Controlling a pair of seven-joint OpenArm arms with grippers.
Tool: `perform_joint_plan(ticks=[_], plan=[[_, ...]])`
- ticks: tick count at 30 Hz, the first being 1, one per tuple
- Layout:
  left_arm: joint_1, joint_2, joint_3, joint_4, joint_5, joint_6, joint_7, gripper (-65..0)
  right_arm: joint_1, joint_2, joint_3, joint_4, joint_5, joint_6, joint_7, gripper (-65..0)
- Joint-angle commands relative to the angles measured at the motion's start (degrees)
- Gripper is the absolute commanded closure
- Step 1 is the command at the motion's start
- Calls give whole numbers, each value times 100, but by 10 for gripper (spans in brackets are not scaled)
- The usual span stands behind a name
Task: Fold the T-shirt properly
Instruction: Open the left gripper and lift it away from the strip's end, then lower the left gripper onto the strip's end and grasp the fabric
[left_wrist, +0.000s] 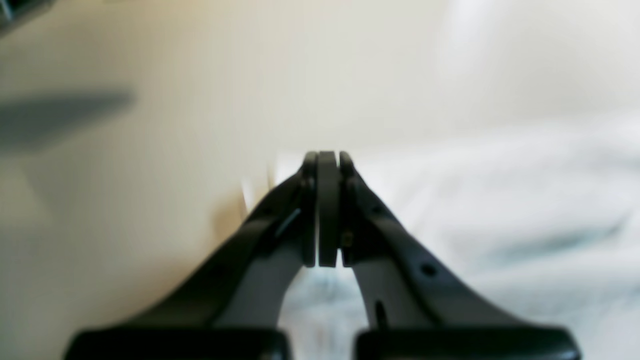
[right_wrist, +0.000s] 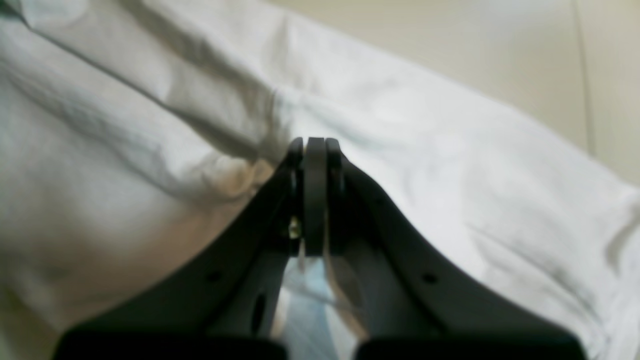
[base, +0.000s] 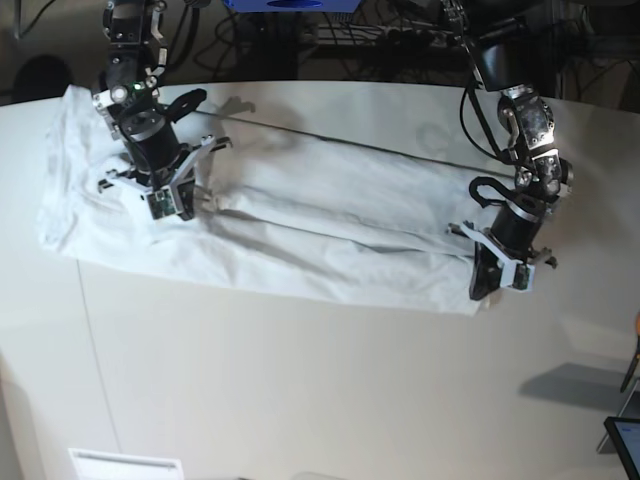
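White T-shirt (base: 300, 230), both claws down, pinched shut

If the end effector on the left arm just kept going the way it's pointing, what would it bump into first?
Probably the edge of the wrinkled white cotton T-shirt at the left end effector tip, with the off-white tabletop underneath; blur hides the exact depth.
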Motion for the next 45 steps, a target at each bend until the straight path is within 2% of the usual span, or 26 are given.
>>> perform_joint_plan(ticks=[1, 5, 9, 20, 23, 26, 28, 31, 32, 35, 37, 40, 45], plan=[[-98, -105, 38, -66, 41, 32, -126, 0, 86, -3, 65, -8, 33, -5, 147, -10], [-106, -140, 38, -444, 252, 32, -126, 0, 323, -99, 434, -369, 42, -5, 147, -10], [-115, -378, 38, -699, 216, 32, -126, 0, 446, -108, 777, -773, 42, 22, 156, -10], [-124, -562, -6, -154, 199, 32, -82, 0, 543, -108, 953, -1081, 42, 39, 165, -10], [-80, -518, -569, 304, 199, 32, -65, 0, 543, -117, 944, -1072, 42, 39, 165, -10], [-124, -518, -1114, 629, 146, 32, 560, 0, 543, -117, 944, -1072, 42, 39, 165, -10], [-133, -597, -1448, 761, -249, 32, 1166, -3, 543, -117, 944, -1072, 42, 39, 165, -10], [-62, -1125, -1641, 875, -1278, 32, 2072, -29, 534, -126, 935, -1072, 42, 39, 165, -10], [-62, -1310, -1659, 875, -1630, 32, 2353, -55, 534, -126, 935, -1072, 42, 39, 165, -10], [122, -1837, -1694, 875, -2667, 32, 3197, -207, 534, -126, 935, -1072, 42, 39, 165, -10], [272, -2048, -1694, 875, -3300, 32, 3302, -291, 534, -126, 935, -1072, 42, 39, 165, -10], [544, -2224, -1650, 840, -4206, 32, 3329, -364, 534, -126, 935, -1072, 42, 39, 165, -10], [421, -2233, -1483, 110, -5269, 32, 3935, -385, 534, -126, 935, -1072, 42, 39, 165, -10]])
